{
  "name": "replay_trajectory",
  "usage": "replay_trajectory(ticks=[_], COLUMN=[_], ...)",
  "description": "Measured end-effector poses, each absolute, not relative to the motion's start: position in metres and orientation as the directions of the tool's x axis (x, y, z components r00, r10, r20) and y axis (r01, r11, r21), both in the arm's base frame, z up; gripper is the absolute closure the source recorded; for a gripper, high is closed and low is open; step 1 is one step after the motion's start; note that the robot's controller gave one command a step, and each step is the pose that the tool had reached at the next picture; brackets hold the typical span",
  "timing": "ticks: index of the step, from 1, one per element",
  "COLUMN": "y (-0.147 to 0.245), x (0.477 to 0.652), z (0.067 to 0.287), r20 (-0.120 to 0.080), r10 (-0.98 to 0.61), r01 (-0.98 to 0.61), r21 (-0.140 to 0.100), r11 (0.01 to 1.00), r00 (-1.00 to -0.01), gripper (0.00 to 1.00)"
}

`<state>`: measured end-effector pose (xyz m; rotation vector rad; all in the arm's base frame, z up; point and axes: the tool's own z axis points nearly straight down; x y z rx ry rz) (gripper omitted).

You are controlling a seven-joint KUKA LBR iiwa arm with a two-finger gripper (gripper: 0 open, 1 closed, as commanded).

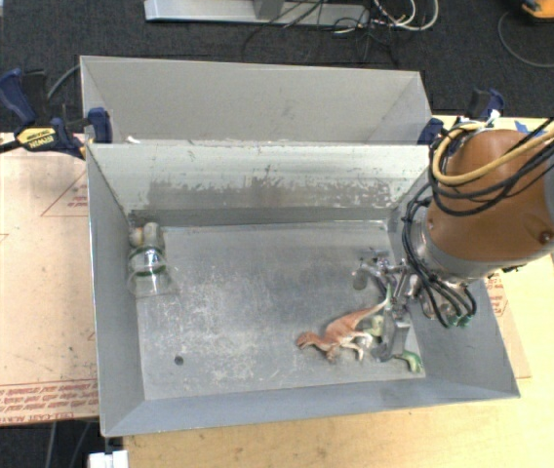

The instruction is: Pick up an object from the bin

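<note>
A rounded orange-brown cover (492, 217) caps my wrist, right of frame; yellow and black cables (439, 162) loop it, above my grey metal claw (392, 344).

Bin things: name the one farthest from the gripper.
The clear bottle by the left wall; the brown toy animal and a green piece lie beside the gripper.

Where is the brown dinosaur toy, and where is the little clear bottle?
brown dinosaur toy (336, 335): camera view, on the middle of its body.
little clear bottle (147, 267): camera view, on its see-through body, below the cap.
</note>
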<state>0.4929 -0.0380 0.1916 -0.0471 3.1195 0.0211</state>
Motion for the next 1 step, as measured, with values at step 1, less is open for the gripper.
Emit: replay_trajectory(ticks=[1], y=[-0.0356], x=[0.5003], z=[0.1253], r20=[-0.026], r10=[-0.214], r01=[-0.215], r21=[0.008], r11=[0.977], r00=[-0.976], gripper=[0.00])
